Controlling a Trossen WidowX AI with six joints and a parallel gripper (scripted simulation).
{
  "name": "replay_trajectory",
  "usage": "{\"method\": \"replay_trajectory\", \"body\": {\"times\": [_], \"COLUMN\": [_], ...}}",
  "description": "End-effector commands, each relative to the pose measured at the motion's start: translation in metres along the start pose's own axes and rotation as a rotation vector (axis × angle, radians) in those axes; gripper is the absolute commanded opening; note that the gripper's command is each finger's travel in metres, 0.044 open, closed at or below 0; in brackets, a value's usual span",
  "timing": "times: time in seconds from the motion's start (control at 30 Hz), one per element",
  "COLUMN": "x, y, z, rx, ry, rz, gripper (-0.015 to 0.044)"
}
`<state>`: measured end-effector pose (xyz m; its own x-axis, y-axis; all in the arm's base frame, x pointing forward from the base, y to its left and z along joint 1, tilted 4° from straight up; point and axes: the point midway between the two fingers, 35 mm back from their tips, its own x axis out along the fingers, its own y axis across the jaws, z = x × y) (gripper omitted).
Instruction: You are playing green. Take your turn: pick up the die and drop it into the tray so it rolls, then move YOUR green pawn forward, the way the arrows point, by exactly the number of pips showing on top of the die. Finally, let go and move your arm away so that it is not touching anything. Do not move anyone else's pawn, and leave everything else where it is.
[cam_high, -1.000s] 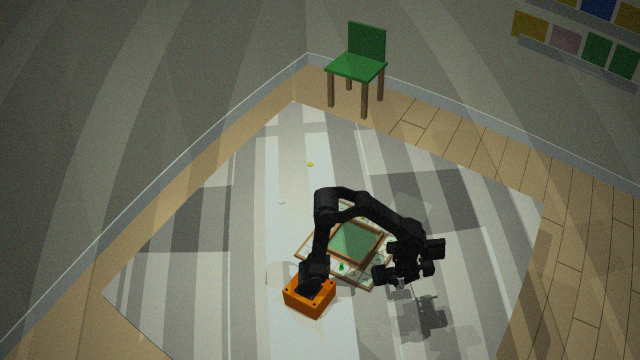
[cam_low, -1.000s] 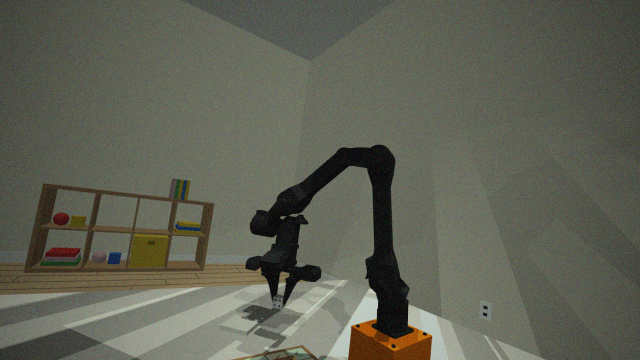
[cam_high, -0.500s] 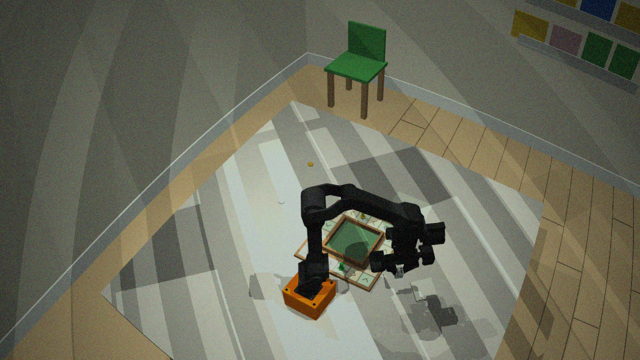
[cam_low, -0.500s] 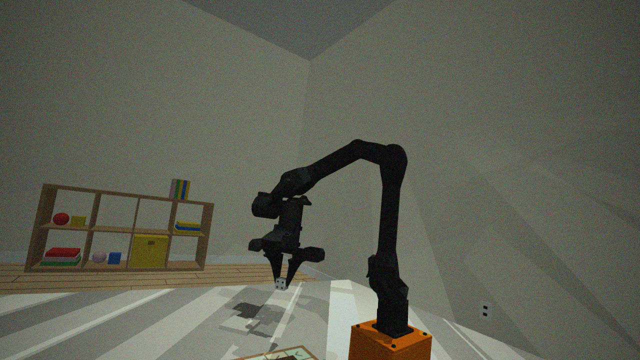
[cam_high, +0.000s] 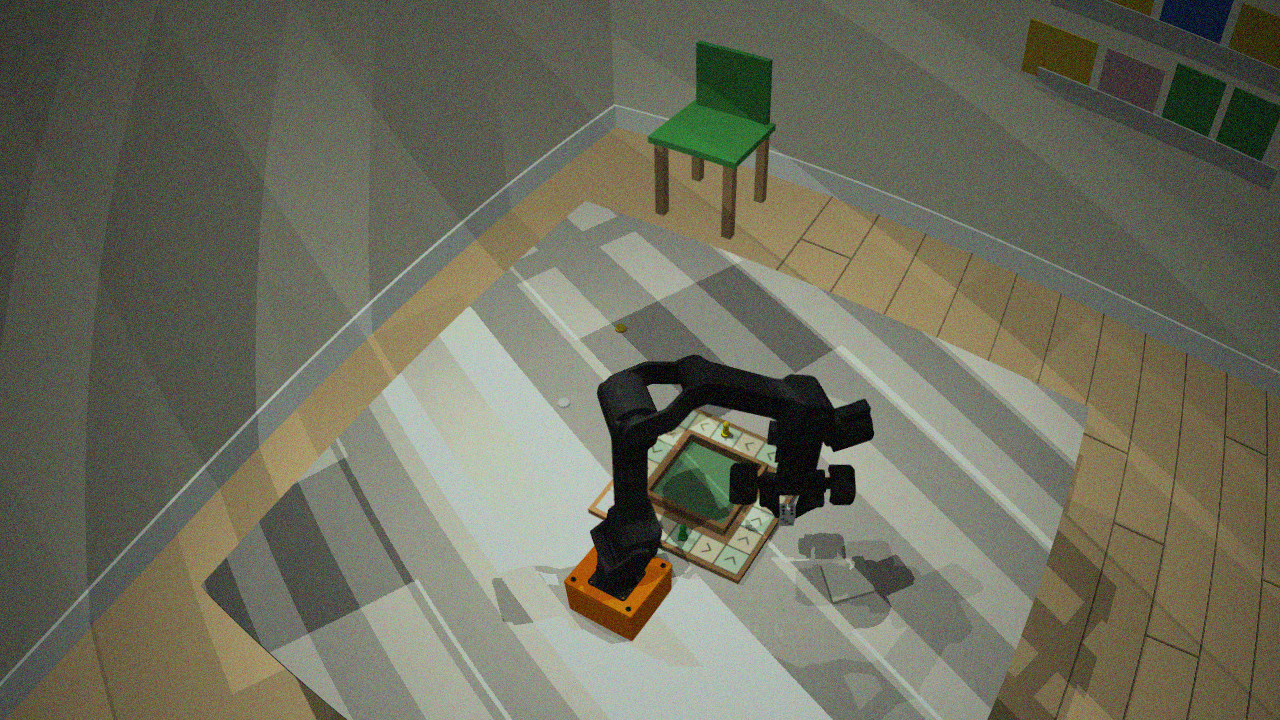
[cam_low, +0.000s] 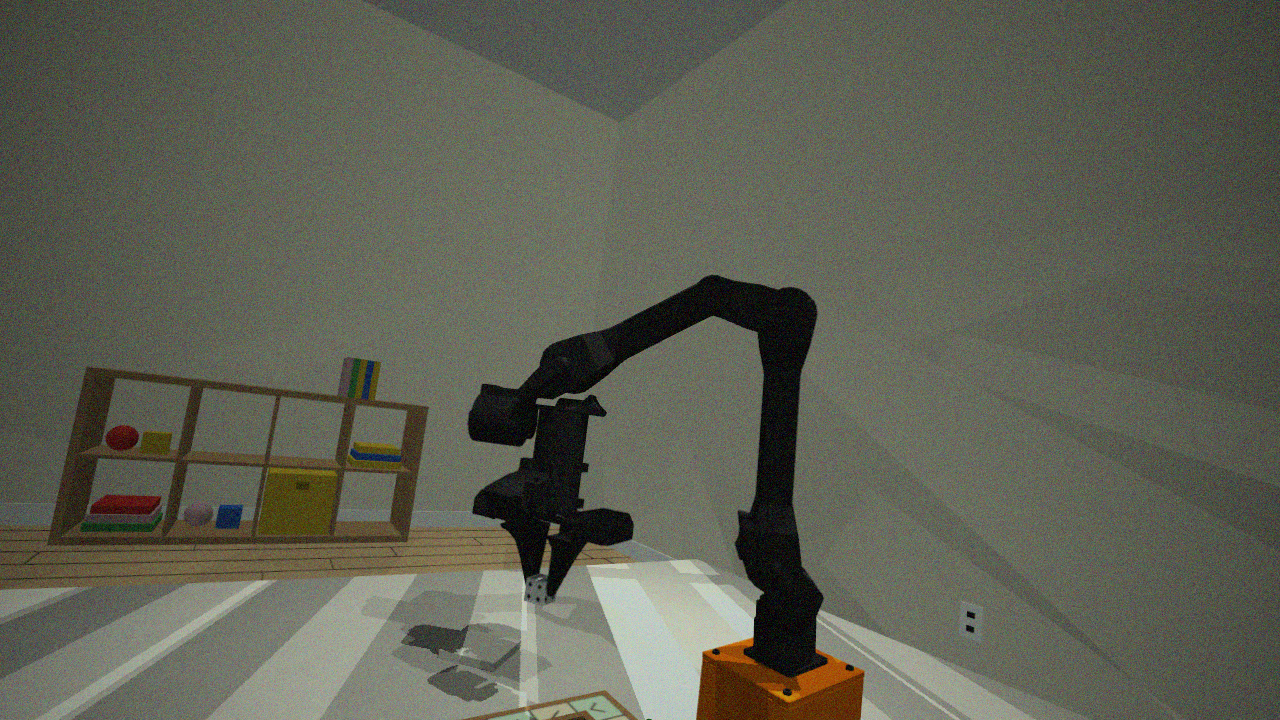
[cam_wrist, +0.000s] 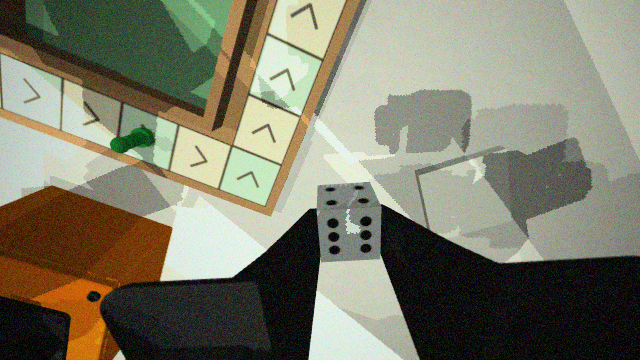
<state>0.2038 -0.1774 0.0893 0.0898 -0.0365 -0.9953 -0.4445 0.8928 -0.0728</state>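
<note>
My gripper (cam_high: 786, 505) (cam_low: 540, 583) (cam_wrist: 346, 215) is shut on the grey die (cam_high: 786, 514) (cam_low: 536, 591) (cam_wrist: 350, 245) and holds it raised above the table, just outside the board's corner. In the wrist view, four pips show on its upper face and six on the face toward the camera. The green pawn (cam_high: 682, 532) (cam_wrist: 132, 140) stands on a light green square, two squares before the corner of the board (cam_high: 732, 559) (cam_wrist: 250, 182). The sunken green tray (cam_high: 711, 461) (cam_wrist: 190, 30) shows no die. A yellow pawn (cam_high: 726, 430) stands on the far row. The arm hides part of the board.
The orange base (cam_high: 617, 591) (cam_low: 778, 676) (cam_wrist: 50, 235) stands beside the board. A flat pale tile (cam_high: 844, 582) (cam_wrist: 465, 200) lies off the board's corner. A yellow disc (cam_high: 620, 328) and a whitish disc (cam_high: 563, 402) lie beyond the board. A green chair (cam_high: 716, 132) stands farther back.
</note>
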Motion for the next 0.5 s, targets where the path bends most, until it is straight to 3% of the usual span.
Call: {"method": "replay_trajectory", "body": {"times": [0.0,0.47], "x": [0.005,0.014], "y": [0.008,0.042], "z": [0.013,0.066], "rx": [0.043,0.205], "ry": [0.007,0.004], "rz": [0.006,0.008], "gripper": [0.0000,0.0000]}}
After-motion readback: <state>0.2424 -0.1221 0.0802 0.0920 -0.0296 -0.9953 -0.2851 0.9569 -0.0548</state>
